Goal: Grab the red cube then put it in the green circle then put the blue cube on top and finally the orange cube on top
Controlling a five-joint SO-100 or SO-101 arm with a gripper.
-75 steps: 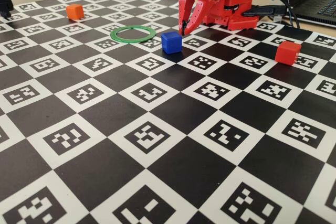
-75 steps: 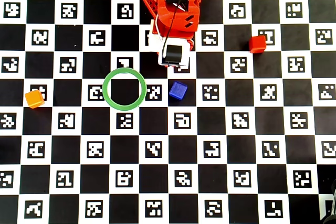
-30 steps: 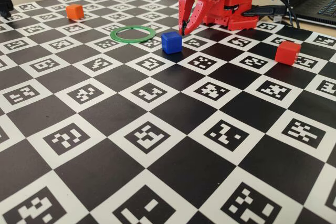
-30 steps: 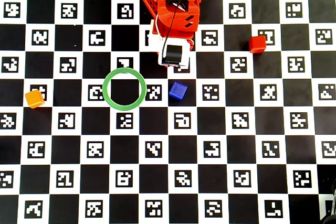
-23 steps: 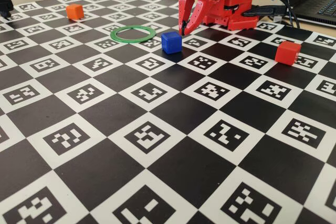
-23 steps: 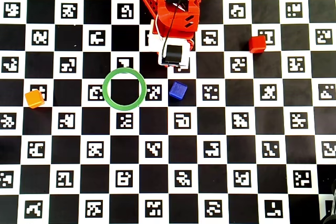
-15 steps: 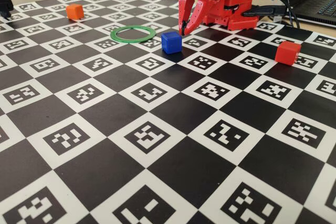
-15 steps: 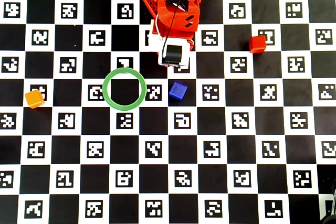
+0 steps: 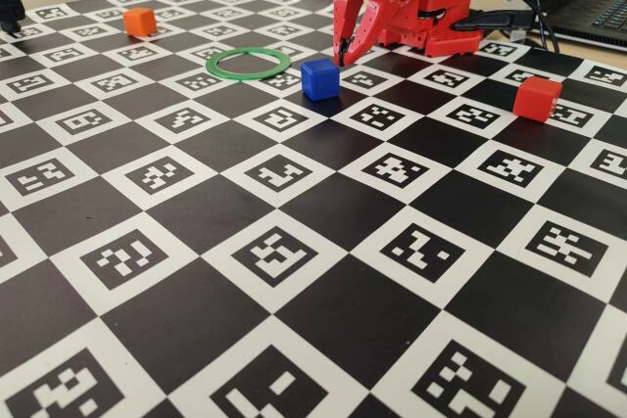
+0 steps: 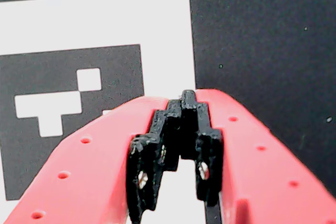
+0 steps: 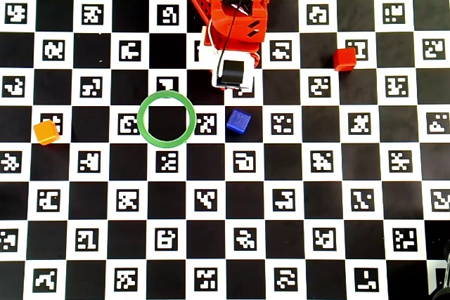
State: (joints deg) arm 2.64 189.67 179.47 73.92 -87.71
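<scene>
Gripper [image 10: 181, 150] is pinched together with nothing in it, tip down near the checkered marker board [image 9: 294, 271]. Blue cube [image 9: 319, 78] sits just beside it; the plain matte red cube [image 11: 344, 59] is well off to the right in the overhead view, outside the green circle [image 11: 166, 119].

In the overhead view the arm [image 11: 232, 15] covers the hand, and its base is cut off at 12 o'clock. In the wrist view the hand [image 10: 181, 109] fills the lower half, its fingers cut off at 6 o'clock, hiding the worktop [image 10: 262, 35] beneath.
</scene>
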